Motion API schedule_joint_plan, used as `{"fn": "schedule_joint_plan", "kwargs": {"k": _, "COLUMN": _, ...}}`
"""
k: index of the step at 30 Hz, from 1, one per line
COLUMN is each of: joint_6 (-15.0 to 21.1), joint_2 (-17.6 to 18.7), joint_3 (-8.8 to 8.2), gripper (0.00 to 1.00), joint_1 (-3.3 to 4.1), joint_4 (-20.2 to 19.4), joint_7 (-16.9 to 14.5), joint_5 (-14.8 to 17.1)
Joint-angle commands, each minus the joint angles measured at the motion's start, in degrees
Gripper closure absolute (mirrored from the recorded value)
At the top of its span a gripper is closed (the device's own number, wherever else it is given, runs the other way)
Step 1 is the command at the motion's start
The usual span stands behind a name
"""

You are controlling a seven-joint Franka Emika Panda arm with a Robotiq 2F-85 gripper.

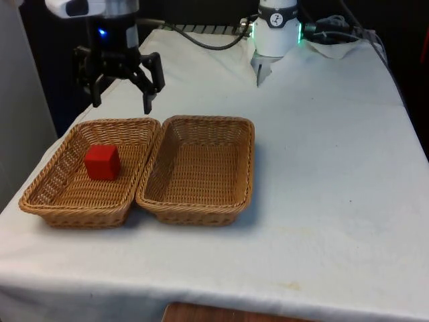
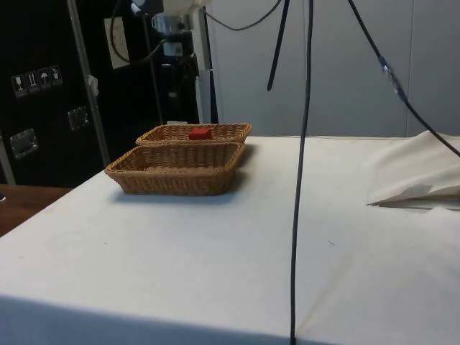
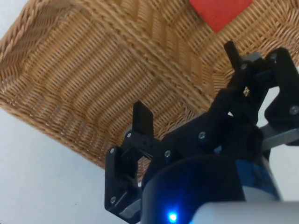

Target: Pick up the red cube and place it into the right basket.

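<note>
On the front view's left, a shallow rectangular woven wicker basket (image 1: 67, 184) sits on the white-clothed tabletop (image 1: 322, 168). In it, towards its middle, rests the small red cube (image 1: 102, 162), solid matte red with sharp edges and plain faces, sitting flat on the weave and nearly square, so that a flat face is towards the camera. From the side it shows as a low red block (image 2: 200, 133) in the farther basket. Above this basket's far rim hangs the black two-finger pincer (image 1: 123, 102), its fingers spread wide with nothing between them; it is well above the cube and touches neither it nor the wicker. Just beside, their long rims touching, lies a second rectangular wicker basket (image 1: 228, 144) of the same weave. In the wrist view the red cube (image 3: 219, 11) lies beyond the fingertips (image 3: 142, 119).
</note>
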Motion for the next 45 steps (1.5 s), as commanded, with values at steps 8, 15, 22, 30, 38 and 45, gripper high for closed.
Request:
{"fn": "schedule_joint_plan", "kwargs": {"k": 8, "joint_6": 1.0, "joint_2": -2.6, "joint_3": -0.63, "gripper": 0.0, "joint_1": 4.07, "joint_4": -3.8, "joint_7": 1.3, "joint_5": -2.5}}
{"fn": "schedule_joint_plan", "kwargs": {"k": 15, "joint_6": 0.9, "joint_2": -4.3, "joint_3": -0.69, "gripper": 0.0, "joint_1": 6.02, "joint_4": -5.4, "joint_7": 1.9, "joint_5": -4.1}}
{"fn": "schedule_joint_plan", "kwargs": {"k": 22, "joint_6": 0.7, "joint_2": -5.7, "joint_3": -0.4, "gripper": 0.0, "joint_1": 7.45, "joint_4": -6.6, "joint_7": 2.1, "joint_5": -5.3}}
{"fn": "schedule_joint_plan", "kwargs": {"k": 30, "joint_6": 0.6, "joint_2": -7.0, "joint_3": 0.23, "gripper": 0.0, "joint_1": 8.59, "joint_4": -7.8, "joint_7": 1.8, "joint_5": -6.2}}
{"fn": "schedule_joint_plan", "kwargs": {"k": 38, "joint_6": 0.4, "joint_2": -7.7, "joint_3": 1.43, "gripper": 0.0, "joint_1": 8.77, "joint_4": -8.6, "joint_7": -0.3, "joint_5": -6.0}}
{"fn": "schedule_joint_plan", "kwargs": {"k": 45, "joint_6": 0.2, "joint_2": -7.7, "joint_3": 2.35, "gripper": 0.0, "joint_1": 8.54, "joint_4": -8.5, "joint_7": -2.3, "joint_5": -5.8}}
